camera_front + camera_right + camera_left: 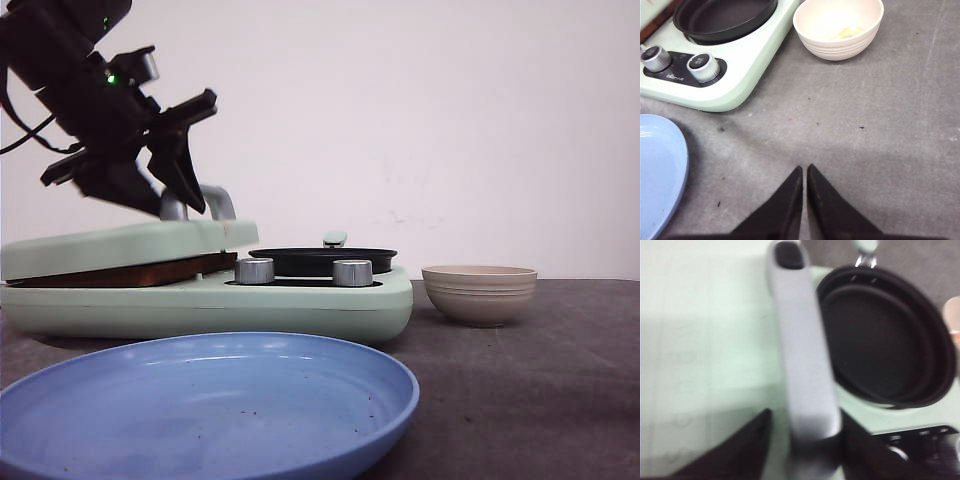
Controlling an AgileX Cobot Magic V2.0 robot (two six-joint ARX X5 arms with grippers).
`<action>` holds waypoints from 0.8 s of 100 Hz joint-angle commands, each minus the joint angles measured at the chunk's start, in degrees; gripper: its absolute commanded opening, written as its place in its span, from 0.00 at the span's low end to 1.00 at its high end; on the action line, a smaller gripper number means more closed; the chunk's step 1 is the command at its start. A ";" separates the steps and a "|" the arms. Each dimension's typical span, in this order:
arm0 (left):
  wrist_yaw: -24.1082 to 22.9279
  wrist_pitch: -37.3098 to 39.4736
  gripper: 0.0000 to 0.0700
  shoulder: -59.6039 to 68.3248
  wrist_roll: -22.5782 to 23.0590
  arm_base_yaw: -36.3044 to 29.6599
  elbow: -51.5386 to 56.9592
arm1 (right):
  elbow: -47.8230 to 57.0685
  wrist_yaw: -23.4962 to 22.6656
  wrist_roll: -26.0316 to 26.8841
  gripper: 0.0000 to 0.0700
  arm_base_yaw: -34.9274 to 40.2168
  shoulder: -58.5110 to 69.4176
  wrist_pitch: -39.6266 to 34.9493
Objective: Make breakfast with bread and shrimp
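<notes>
Front view: mint-green breakfast maker (300, 305) sits on the grey table (540, 380), its press lid (120, 245) down and nearly flat, a brown plate edge showing under it. Left end effector (172, 185) hangs over the lid's silver handle (215, 200); the left wrist view has the handle (802, 350) running between the two black fingers (735, 450), which stand apart on either side of it, contact unclear. Black round pan (322, 258) sits in the maker right of the lid, two silver knobs (300, 271) in front of it. Beige bowl (480, 293) stands just right of the maker, small yellowish bits inside (847, 33), too small to identify. Blue plate (200, 410) lies in front of the maker. Right end effector (804, 192) hovers over bare table near the bowl, fingers pressed together, nothing between them. Bread not visible in any view, possibly under the lid, can't tell.
</notes>
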 commanded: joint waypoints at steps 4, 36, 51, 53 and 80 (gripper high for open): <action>-1.68 -1.99 0.53 1.88 1.09 0.74 -0.39 | -0.07 0.09 0.26 0.01 0.31 0.22 0.33; -1.09 -2.99 0.70 -0.15 3.06 0.76 2.40 | -0.07 0.09 0.24 0.01 0.31 0.22 0.33; -1.09 -3.74 0.70 -3.61 5.49 0.79 3.56 | -0.07 0.07 0.24 0.01 0.31 0.22 0.55; -1.09 -3.72 0.70 -4.24 5.77 0.81 3.56 | -0.07 0.07 0.24 0.01 0.31 0.22 0.59; -1.01 -3.69 0.70 -12.81 8.96 1.88 3.56 | -0.07 -1.95 0.57 0.11 0.31 0.22 1.53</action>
